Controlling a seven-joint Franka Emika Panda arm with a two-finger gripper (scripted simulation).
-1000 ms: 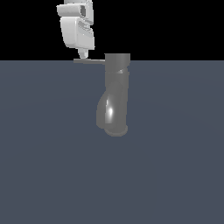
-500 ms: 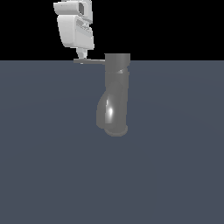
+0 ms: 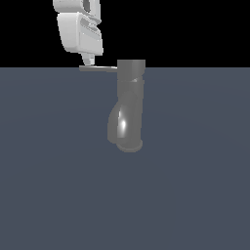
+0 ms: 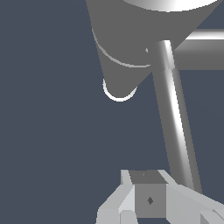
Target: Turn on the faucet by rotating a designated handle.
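White gripper hanging directly above outer end of handle, tip touching or just short of rod; opening width not readable, fingers closely set in wrist view, cannot tell if clamped. Handle lying level, running from below gripper sideways to top of faucet. Faucet standing upright beside and below gripper, on dark grey tabletop

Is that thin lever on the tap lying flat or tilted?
Flat. The handle runs level from the top of the faucet toward the exterior view's left, with the gripper at its tip.
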